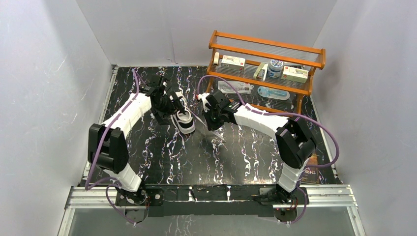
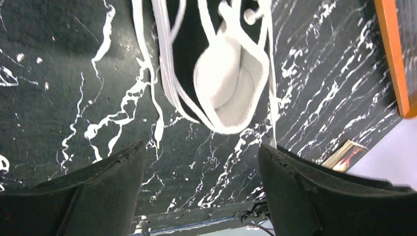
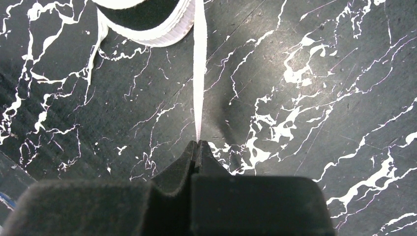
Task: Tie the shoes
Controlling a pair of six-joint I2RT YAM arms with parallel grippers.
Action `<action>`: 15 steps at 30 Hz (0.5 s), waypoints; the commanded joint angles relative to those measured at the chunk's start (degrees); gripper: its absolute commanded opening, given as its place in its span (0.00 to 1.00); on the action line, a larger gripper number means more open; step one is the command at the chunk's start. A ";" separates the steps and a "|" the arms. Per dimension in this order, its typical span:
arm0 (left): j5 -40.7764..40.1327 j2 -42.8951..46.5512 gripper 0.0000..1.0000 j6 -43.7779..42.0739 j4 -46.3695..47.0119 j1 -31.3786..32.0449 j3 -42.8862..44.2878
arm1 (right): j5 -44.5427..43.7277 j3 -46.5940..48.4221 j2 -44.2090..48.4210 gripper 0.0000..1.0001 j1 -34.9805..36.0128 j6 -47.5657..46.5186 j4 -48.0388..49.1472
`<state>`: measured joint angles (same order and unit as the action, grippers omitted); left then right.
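Sneaker (image 1: 185,121) lies where? (Desk)

On the black marbled table (image 1: 246,162), toward the far side and between the two arms, left of the orange rack (image 2: 393,59). Its heel points at the near edge. (Photographer)

And the left gripper (image 2: 199,152)? (Desk)

It hovers at the heel end with its jaws spread wide and nothing between them. From its wrist camera, the white-lined heel opening sits just beyond the fingertips. One white lace end trails on the table off its left finger. Another strand runs close by the right finger; whether it touches cannot be told. (Photographer)

The right gripper (image 3: 197,145)? (Desk)

Clenched on a lace (image 3: 198,73), pinched at the very tips. The strand runs straight and taut from the sneaker to the jaws. The sneaker itself lies ahead of that gripper, apart from it, the lace the only link. From above, this gripper sits just right of the heel. (Photographer)
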<state>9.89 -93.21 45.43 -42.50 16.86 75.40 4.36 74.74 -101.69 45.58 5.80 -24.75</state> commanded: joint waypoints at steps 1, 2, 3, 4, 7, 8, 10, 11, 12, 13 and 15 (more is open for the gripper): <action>0.95 -4.52 0.77 -0.28 2.06 -0.93 1.05 | 0.91 1.29 3.14 0.00 -0.24 -0.33 -1.82; 1.62 -5.55 0.76 -0.41 2.94 -0.94 1.58 | 0.99 1.36 3.32 0.00 -0.23 -0.35 -1.87; 2.13 -6.41 0.75 -0.47 3.56 -0.92 1.85 | 1.08 1.42 3.41 0.00 -0.23 -0.35 -2.00; 2.72 -7.18 0.72 -0.62 4.28 -0.92 2.08 | 1.02 1.38 3.57 0.00 -0.23 -0.29 -2.12; 5.23 -9.41 0.65 -1.50 5.56 -0.79 1.62 | 1.09 1.14 3.99 0.00 -0.24 -0.03 -2.19; 5.50 -9.79 0.61 -1.83 5.54 -0.53 1.27 | 1.19 1.11 4.04 0.00 -0.23 -0.01 -2.33; 5.70 -8.94 0.54 -2.20 5.44 0.25 -0.20 | 1.26 1.11 4.32 0.00 -0.24 0.21 -2.92; 6.04 -7.89 0.50 -2.00 5.48 0.54 -1.31 | 1.26 1.11 4.57 0.00 -0.23 0.25 -3.36; 6.63 -6.69 0.46 -1.56 5.54 0.74 -2.63 | 1.33 1.18 4.94 0.00 -0.23 0.40 -3.84; 7.26 -5.31 0.42 -1.12 5.60 0.97 -3.91 | 1.42 1.26 5.39 0.00 -0.23 0.54 -4.60; 8.53 -2.53 0.35 -0.59 5.64 2.07 -6.35 | 1.38 1.29 6.37 0.00 -0.31 1.13 -6.22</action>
<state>14.59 -102.52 44.58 -35.73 17.21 72.58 4.91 74.74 -99.81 45.50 5.87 -27.53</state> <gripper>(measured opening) 0.397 0.011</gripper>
